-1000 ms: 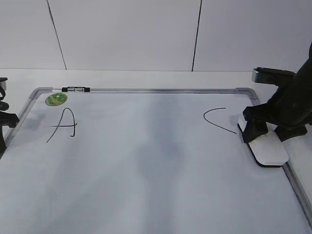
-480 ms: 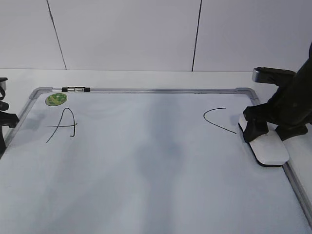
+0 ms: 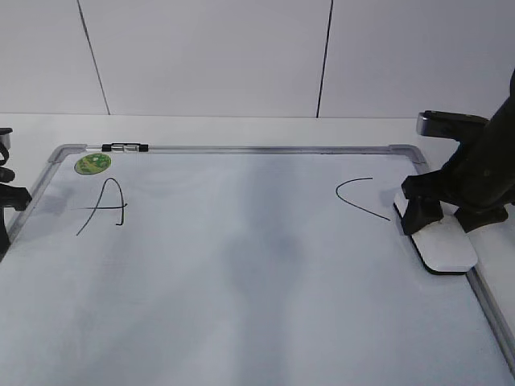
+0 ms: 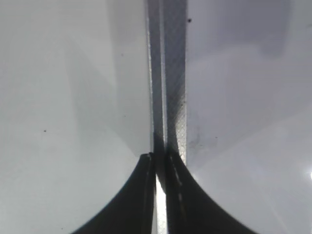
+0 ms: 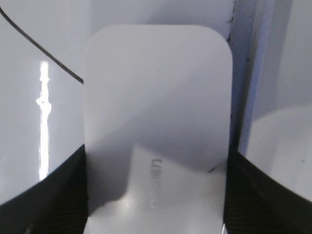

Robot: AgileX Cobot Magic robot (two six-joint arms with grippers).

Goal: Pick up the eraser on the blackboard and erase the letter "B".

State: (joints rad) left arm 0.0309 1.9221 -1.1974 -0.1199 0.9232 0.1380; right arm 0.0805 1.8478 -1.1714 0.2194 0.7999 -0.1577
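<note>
A: What is seen in the exterior view?

B: The eraser (image 3: 438,240) is seen lying flat on the blackboard (image 3: 241,273), close to the right edge of the worktop. The right gripper (image 3: 444,215) is set down over its back end, with one finger on each long side. No letter "B" is seen anywhere on the board. Only an "A" (image 3: 105,205) near the back left corner and a "C" (image 3: 360,199) beside the eraser are seen.

A: And in the left wrist view?

B: The left gripper (image 4: 157,195) is seen with its jaws pressed together and nothing between them, over the board's silver frame (image 4: 170,87) at the left edge.

A: And in the right wrist view?

B: The white eraser (image 5: 157,112) is seen filling the gap between the two dark fingers (image 5: 53,190). The sides look touched, so it is judged to be clamped.

A: How should this step be done well?

B: The squeeze should be eased evenly on both sides. The eraser should be let go where it lies, so the "C" is not smudged.
</note>
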